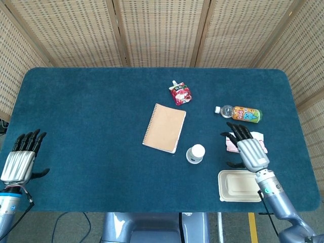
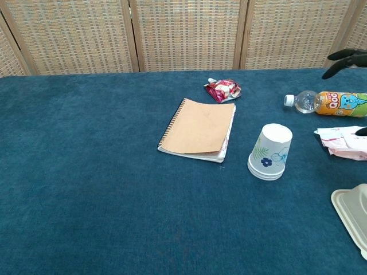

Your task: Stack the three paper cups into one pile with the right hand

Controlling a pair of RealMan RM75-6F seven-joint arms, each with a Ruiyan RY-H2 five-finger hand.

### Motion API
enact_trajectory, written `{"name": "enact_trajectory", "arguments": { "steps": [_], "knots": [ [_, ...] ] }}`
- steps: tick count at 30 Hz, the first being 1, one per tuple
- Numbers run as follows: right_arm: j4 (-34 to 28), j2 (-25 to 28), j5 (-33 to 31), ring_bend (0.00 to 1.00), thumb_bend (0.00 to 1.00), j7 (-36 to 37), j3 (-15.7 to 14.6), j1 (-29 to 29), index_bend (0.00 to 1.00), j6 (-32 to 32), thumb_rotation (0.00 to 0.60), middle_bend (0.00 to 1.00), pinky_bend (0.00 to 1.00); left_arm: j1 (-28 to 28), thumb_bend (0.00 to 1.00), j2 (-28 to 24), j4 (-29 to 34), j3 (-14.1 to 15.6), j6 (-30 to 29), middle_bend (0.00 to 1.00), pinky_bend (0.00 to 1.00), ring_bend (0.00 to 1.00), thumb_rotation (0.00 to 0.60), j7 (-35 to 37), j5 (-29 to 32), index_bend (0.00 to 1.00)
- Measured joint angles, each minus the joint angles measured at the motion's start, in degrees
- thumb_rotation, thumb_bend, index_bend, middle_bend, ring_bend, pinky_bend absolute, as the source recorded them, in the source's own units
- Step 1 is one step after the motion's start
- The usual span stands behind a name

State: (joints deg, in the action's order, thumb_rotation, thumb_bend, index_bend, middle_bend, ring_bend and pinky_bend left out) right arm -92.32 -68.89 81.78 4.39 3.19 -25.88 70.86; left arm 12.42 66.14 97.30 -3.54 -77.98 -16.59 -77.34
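— What sort of place was it?
— It looked like a staged test room: a table [image 1: 76, 126] covered in dark blue felt, closed off at the far side by folding woven-cane screens [image 1: 157, 30].
— Anything else?
— A bare floor with cables [image 1: 66, 223] at the near edge.

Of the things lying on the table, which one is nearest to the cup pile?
The tan spiral notebook, just left of the upside-down cup pile; the bottle, wipes pack and container lie farther.

notebook [image 1: 164, 127] left of cups [image 1: 195, 153], right side open
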Motion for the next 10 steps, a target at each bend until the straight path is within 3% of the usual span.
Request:
{"name": "enact_trajectory", "arguments": {
  "steps": [10],
  "knots": [
    [9.9, 0.0, 4.8, 0.0, 0.15, 8.2, -3.1, 8.0, 0.22, 9.1, 0.6, 0.0, 0.0, 0.0, 0.02, 1.9, -1.7, 0.0, -0.5, 0.0, 0.02, 0.0, 0.6, 0.5, -1.0, 0.0]
  ]
}}
